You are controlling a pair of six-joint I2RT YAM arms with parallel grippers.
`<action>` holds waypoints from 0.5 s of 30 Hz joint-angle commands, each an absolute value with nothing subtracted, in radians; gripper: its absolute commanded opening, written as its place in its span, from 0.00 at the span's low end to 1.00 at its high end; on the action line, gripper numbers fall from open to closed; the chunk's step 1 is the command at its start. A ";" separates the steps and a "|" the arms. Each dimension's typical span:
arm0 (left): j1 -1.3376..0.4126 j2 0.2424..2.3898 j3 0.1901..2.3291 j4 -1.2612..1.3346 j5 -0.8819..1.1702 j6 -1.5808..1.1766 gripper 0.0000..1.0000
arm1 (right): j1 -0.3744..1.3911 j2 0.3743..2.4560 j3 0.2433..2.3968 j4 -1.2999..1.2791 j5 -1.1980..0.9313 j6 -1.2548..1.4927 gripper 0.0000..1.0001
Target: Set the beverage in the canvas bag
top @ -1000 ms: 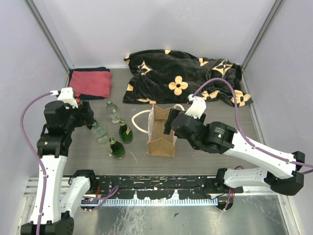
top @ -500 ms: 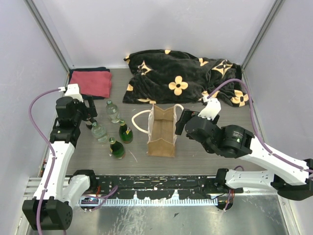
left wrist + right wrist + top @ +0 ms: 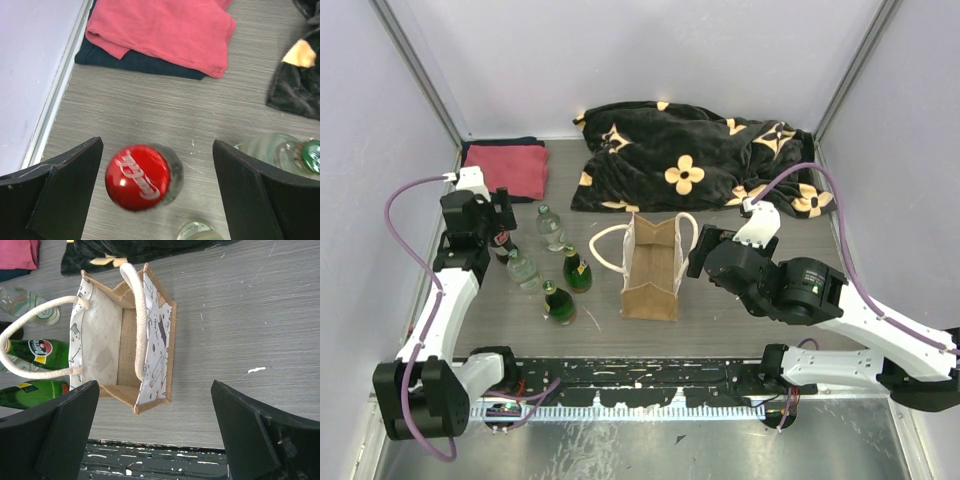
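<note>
I see bright, even light and faint shadows; the red cap (image 3: pixel 137 176), seven o'clock in left wrist view, is blurred.

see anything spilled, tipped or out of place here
Nothing spilled or tipped: the clear bottles and green bottles stand upright, and the canvas bag stands open. Only oddities: one white rope handle flops sideways toward the green bottles, and the black flowered blanket lies crumpled at the back.
</note>
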State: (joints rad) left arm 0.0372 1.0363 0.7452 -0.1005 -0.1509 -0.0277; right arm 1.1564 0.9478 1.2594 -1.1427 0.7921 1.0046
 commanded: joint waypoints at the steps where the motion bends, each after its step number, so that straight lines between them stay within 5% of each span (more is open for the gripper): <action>1: 0.070 1.084 0.733 0.030 -0.150 -0.041 0.99 | 1.160 0.962 1.272 -1.142 0.833 1.020 1.00; 6: 0.079 1.116 0.725 0.085 -0.133 -0.043 0.87 | 1.161 0.969 1.271 -1.149 0.837 1.023 1.00; 11: 0.079 1.126 0.712 0.096 -0.123 -0.048 0.47 | 1.160 0.974 1.283 -1.156 0.845 1.023 1.00; 15: 0.078 1.112 0.696 0.088 -0.109 -0.054 0.26 | 1.160 0.976 1.286 -1.165 0.851 1.030 1.00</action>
